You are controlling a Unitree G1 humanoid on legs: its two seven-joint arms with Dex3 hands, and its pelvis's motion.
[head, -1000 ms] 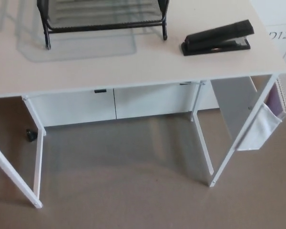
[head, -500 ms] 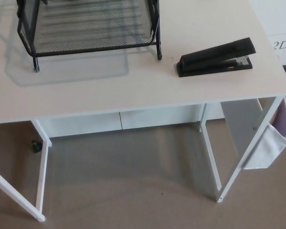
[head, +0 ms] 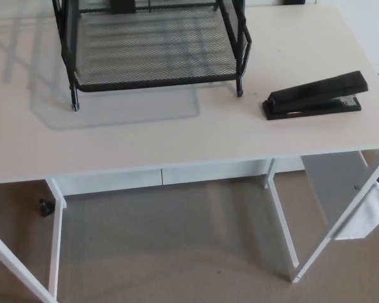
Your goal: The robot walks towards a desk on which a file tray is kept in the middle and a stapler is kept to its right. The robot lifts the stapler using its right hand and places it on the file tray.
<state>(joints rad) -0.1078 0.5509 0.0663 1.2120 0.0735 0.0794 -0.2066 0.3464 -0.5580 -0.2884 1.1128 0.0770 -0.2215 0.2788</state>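
On white desk (head: 177,136), tray (head: 153,47) top cropped, stapler (head: 316,96) seemingly closed

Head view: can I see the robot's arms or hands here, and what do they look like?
No arm or hand shows in this view, so their colour, shape or cables cannot be told. The white desk, the black mesh file tray and the black stapler appear.

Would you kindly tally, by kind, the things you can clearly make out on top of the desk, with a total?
File tray: 1
Stapler: 1
Total: 2
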